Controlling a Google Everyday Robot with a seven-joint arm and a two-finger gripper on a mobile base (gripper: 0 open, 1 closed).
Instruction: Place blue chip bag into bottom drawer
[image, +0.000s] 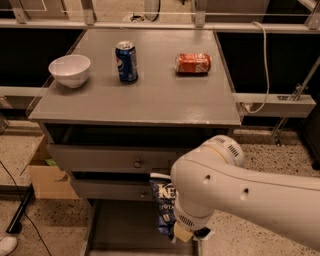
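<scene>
The fingers (182, 233) of the gripper (188, 234) were mostly hidden under the bulky white arm (235, 192). Only a pale tip and a dark bit showed at the arm's lower end, and they were pinching the lower right edge of the blue chip bag (164, 209). The bag hung upright just left of them, touching the arm. Its top edge lay across the front of the middle drawer (107, 190), and its lower end was above the bottom drawer (120, 225). It rested on nothing. The bottom drawer stood pulled out toward the camera, a shallow grey tray. The part of it not covered by the arm and bag showed only bare floor. Above it, the middle drawer and the top drawer (100, 159) each had a small round knob near the middle of the front. What they held could not be seen. On the grey worktop (150, 102) a white bowl (70, 70) sat near the left edge, and its white inside and outer side were visible. A blue soda can (126, 61) stood upright near the bowl, to its right. An orange-red can (193, 63) lay on its side further right, well apart from the blue one. On the speckled floor, against the cabinet's left side, stood an open cardboard box (45, 179) with something green inside that was too small to make out.
</scene>
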